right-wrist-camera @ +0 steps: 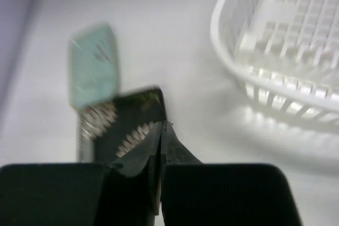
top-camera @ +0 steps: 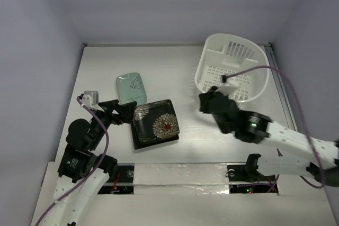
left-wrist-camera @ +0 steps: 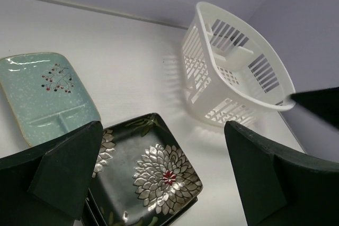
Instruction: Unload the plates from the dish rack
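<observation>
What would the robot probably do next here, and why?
Probably draw the open left gripper back: the dish rack looks empty, and the mint plate and the flowered stack already lie on the table.

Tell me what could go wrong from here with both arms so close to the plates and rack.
The left gripper hangs open right at the flowered plate stack; a careless move may shove it into the mint plate beside it. The right gripper, shut, sits near the dish rack rim, and its purple cable arcs over the rack, so a swing might snag or drag it.
</observation>
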Available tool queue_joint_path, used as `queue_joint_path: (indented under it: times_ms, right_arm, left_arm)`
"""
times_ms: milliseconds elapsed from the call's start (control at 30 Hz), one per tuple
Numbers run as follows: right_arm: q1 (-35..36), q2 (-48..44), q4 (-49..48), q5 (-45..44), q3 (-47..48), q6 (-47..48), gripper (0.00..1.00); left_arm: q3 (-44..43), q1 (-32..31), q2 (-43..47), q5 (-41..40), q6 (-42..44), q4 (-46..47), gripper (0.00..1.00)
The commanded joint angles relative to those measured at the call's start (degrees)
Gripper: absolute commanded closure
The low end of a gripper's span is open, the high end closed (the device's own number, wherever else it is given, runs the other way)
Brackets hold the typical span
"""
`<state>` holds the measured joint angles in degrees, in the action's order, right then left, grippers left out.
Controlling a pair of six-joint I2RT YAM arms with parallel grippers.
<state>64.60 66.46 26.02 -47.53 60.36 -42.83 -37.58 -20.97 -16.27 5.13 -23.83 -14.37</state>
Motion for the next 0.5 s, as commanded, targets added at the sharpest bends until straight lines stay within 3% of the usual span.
queue_joint_path:
  times_ms: [0, 67, 100, 133, 200, 233, 467]
  right_arm:
    - [0.35, -18.57, -3.07, -12.58, -1.02, 4.32, 1.00]
    - [0.35, -25.47, -5.70, -16.17, -4.10, 6.69, 0.92]
    - [0.35, -28.81, -6.33, -17.15, -5.06, 7.14, 0.81]
    - [0.35, -34.93, -7.12, -18.29, -6.21, 7.49, 0.49]
    - [0.35, -40.33, -9.05, -20.84, -9.72, 7.85, 0.09]
    - [0.35, -44.62, -9.93, -21.81, -10.95, 8.28, 0.00]
    - [0.35, -50.37, -8.89, -22.08, -16.94, 5.83, 0.00]
  left_arm:
    - [-0.39, 0.23, -1.13, 0.42, 0.72, 2.77, 0.01]
    - [-0.47, 0.23, -0.61, 0.06, 0.72, 2.94, 0.01]
    - [-0.47, 0.23, -0.34, -0.46, 0.81, 3.12, 0.01]
    - [-0.56, 0.23, -0.08, -0.73, 0.98, 3.29, 0.01]
    - [-1.35, 0.23, -0.07, -1.34, 1.07, 3.30, 0.01]
    - [-2.31, 0.23, -0.42, -1.61, 1.16, 3.30, 0.01]
    - [-3.99, 0.23, -2.00, -0.82, 1.42, 6.46, 0.02]
